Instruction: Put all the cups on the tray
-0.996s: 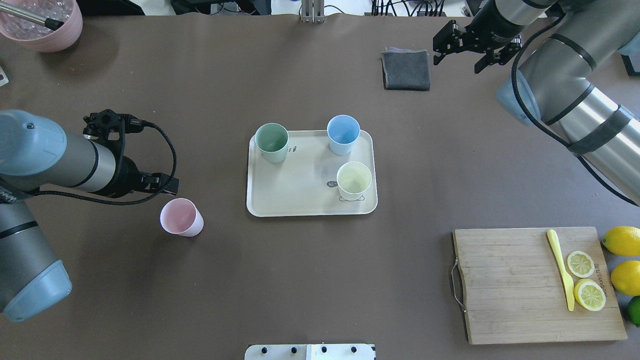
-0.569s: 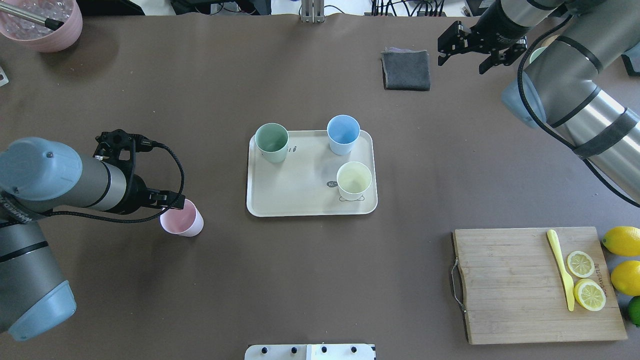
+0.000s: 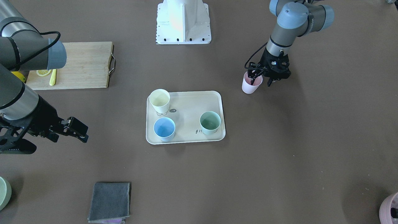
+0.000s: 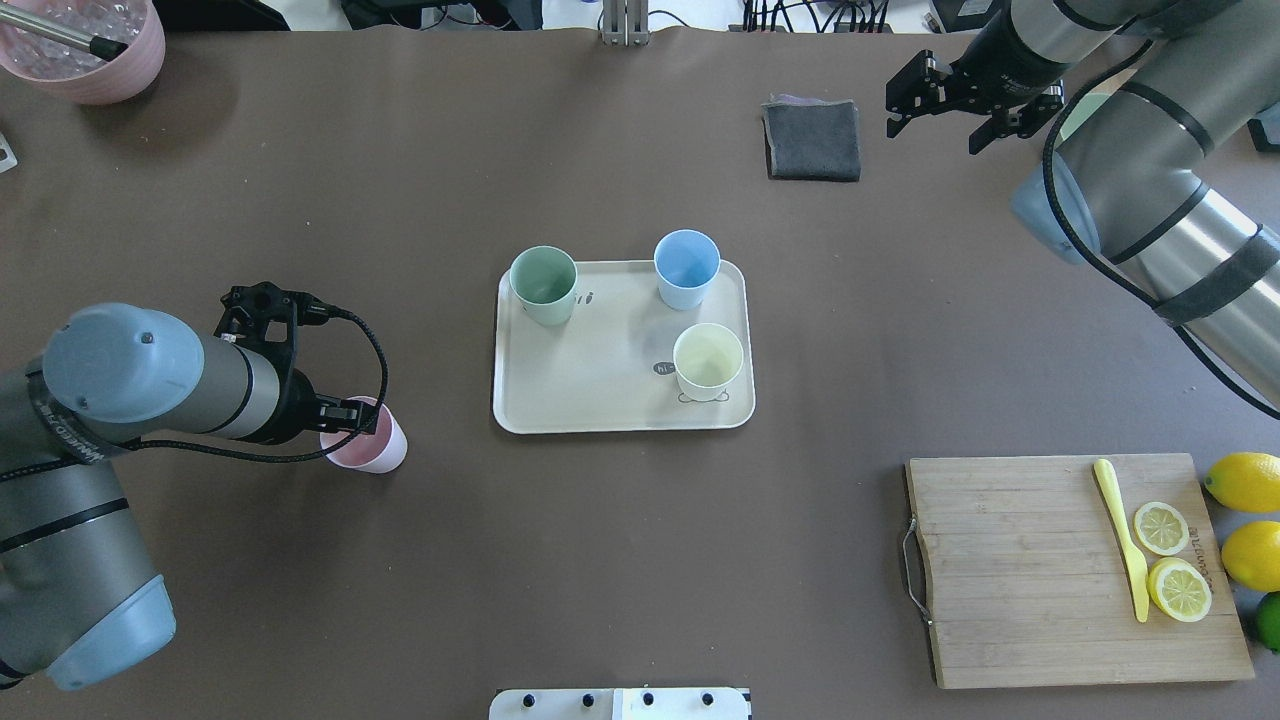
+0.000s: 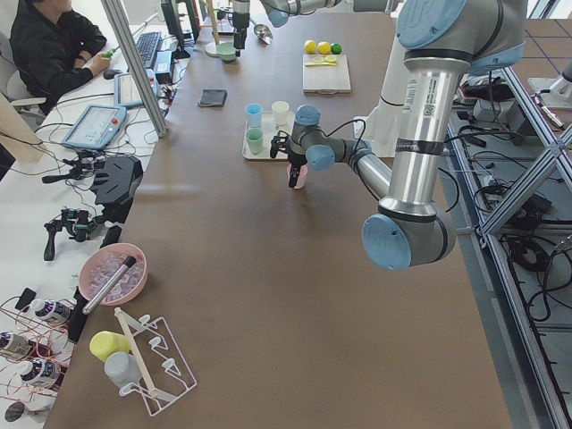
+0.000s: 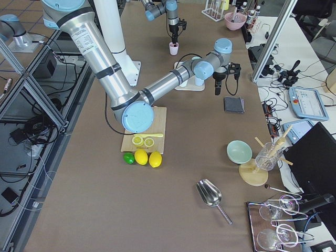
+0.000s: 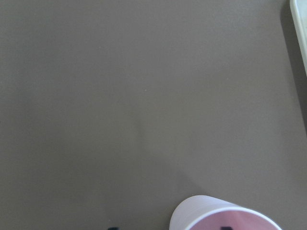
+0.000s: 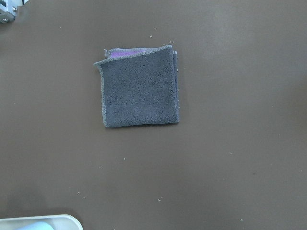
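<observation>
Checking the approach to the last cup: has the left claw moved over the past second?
Yes. In the overhead view the left claw shifted toward the lower right, from clear of the pink cup to over its rim; the cup stayed put.

Left arm (image 4: 215, 385): you'll find smooth silver-grey tubes, pale blue joint caps and a black wrist collar.
Right arm (image 4: 1200, 215): the same silver and pale blue, ringed by black bands.
Cables: one black braided cable (image 4: 385, 375) at the left wrist, another (image 4: 1040, 165) along the right arm.
Left gripper (image 3: 261, 81), right gripper (image 4: 932, 128): matte black, two-fingered.
Base (image 3: 183, 21): white, with dark screws.
</observation>
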Robot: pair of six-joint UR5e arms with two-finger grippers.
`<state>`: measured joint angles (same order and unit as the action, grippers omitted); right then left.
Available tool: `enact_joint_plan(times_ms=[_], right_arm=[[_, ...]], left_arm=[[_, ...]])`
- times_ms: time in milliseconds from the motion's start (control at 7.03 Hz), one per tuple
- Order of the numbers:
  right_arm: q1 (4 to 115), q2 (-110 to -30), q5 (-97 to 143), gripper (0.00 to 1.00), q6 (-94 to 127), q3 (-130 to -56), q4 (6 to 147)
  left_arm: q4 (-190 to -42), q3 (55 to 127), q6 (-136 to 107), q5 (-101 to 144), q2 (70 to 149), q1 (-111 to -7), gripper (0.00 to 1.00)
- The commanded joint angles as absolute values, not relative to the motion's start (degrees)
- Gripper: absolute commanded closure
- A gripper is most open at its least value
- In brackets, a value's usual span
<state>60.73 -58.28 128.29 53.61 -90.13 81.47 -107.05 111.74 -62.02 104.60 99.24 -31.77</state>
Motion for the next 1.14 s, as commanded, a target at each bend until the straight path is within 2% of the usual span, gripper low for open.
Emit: enact_joint_plan(times_ms=[0,427,569,853,996], right_arm=[[60.73,-58.36,128.23,0.0,53.7,-90.09,81.47],[60.29,-58.62,127.27,0.0,53.7,-90.09,81.47],[60.29,-58.71,127.27,0.0,53.7,-90.09,81.47],[60.29,-58.8,127.27,0.0,53.7,-90.09,81.39],[60.21,-58.8,127.18,0.0,53.7,-90.09,81.39]], left_arm=[[-106.79,112.32,-61.79,104.85,100.19,-31.99,1.0],[-106.79,112.76,-61.61,105.46,100.54,-32.43,1.0],[-105.83,112.68,-61.61,105.64,103.16,-32.87,1.0],[-93.23,111.89,-62.48,107.58,115.6,-34.54,1.0],[-92.03,110.67,-62.66,107.4,118.27,-34.11,1.0]])
